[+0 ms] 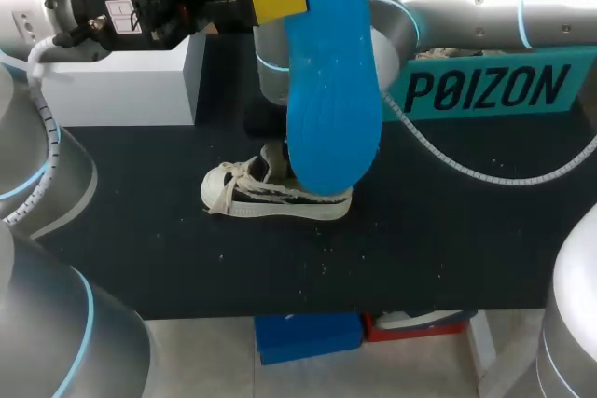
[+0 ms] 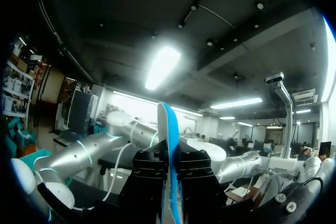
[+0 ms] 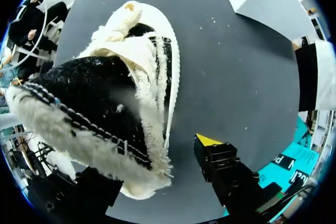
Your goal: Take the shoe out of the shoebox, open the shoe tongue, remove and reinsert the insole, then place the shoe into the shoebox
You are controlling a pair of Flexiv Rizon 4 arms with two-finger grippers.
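In the head view my left gripper (image 1: pixel 278 3) is clamped on one end of the long bright blue foam insole (image 1: pixel 331 81), holding it high above the middle of the black table (image 1: pixel 466 240), so the insole is plainly out of the shoe. The small black canvas sneaker with frayed cream trim and cream laces (image 1: pixel 270 195) sits upright on the table under the insole, toe to the left, well outside any box. My right arm (image 1: pixel 485 2) comes in from the far right and drops behind the insole, which hides its gripper here. A teal cardboard shoebox (image 1: pixel 485 90) stands at the far right, and a white box (image 1: pixel 121 81) at the far left. From the left wrist view, the insole (image 2: pixel 167 129) stands edge-on, pinched between the two dark fingers of the left gripper (image 2: pixel 171 169). From the right wrist view, the sneaker (image 3: pixel 100 108) fills the space ahead of the right gripper (image 3: pixel 157 169). Its yellow-tipped finger (image 3: pixel 209 141) stands clear of the sole with bare table between, so I judge that gripper released, holding nothing. I cannot make out the tongue. By my reckoning, taking out and insole removal are done. Reinserting and boxing the sneaker remain.
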